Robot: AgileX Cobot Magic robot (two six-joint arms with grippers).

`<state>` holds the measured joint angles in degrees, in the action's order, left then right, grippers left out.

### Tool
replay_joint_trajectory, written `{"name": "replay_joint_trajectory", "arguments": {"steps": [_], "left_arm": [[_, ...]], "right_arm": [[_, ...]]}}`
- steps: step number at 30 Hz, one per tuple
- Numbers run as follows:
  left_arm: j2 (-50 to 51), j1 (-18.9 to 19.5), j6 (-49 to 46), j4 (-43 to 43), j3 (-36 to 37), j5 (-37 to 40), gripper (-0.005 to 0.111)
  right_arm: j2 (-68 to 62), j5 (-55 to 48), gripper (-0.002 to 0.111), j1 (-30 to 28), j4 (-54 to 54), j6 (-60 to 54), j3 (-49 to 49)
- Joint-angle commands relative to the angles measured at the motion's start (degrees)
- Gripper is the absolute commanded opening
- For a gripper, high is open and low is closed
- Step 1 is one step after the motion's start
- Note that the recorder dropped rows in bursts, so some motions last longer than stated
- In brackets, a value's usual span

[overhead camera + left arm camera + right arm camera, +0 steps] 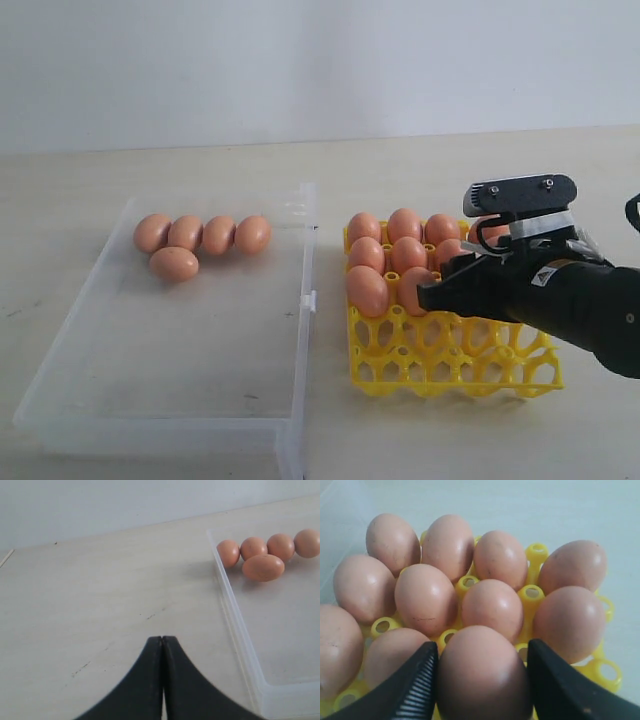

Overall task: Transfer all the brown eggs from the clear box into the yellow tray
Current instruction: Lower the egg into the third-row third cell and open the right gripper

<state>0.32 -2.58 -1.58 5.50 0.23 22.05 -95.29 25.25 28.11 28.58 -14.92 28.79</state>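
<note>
Here, one brown egg (482, 677) is being pinched in the right claw (481, 657) at a third-row cell of the yellow tray (450, 365), probably for seating, with neighbouring eggs (490, 607) crowding close. Five more eggs (200, 240) are lying in the clear box (180, 350). The left claw (162, 647), pressed together, is hovering over bare tabletop (75, 605) beside it.

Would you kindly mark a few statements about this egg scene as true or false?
1. Five eggs lie in the box. True.
2. The tray is full. False: its near rows are empty.
3. The left fingers are open. False: they are shut, with nothing between them.
4. The right fingers flank an egg at the tray. True.
</note>
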Motion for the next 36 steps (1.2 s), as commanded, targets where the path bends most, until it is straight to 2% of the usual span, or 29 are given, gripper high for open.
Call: {"name": "replay_joint_trajectory", "arguments": {"steps": [1, 9, 17, 24, 29, 36], "left_arm": [[-0.32, -0.28, 0.26, -0.06, -0.23, -0.35, 0.000], [-0.32, -0.28, 0.26, -0.06, -0.23, -0.35, 0.000], [-0.32, -0.28, 0.26, -0.06, -0.23, -0.35, 0.000], [-0.32, -0.28, 0.26, -0.06, -0.23, -0.35, 0.000], [-0.32, -0.28, 0.26, -0.06, -0.23, -0.35, 0.000], [-0.32, -0.28, 0.26, -0.06, -0.23, -0.35, 0.000]], "right_arm": [[-0.04, 0.91, 0.000, -0.29, -0.72, 0.10, 0.31], [-0.04, 1.01, 0.001, -0.29, -5.02, 1.48, 0.31], [-0.04, 1.01, 0.025, -0.29, -5.02, 2.77, 0.31], [-0.04, 0.79, 0.038, -0.95, -4.89, 3.19, 0.31], [-0.04, 0.79, 0.058, -0.95, -4.89, 3.19, 0.31], [-0.04, 0.79, 0.061, -0.95, -4.78, 3.57, 0.31]]}}
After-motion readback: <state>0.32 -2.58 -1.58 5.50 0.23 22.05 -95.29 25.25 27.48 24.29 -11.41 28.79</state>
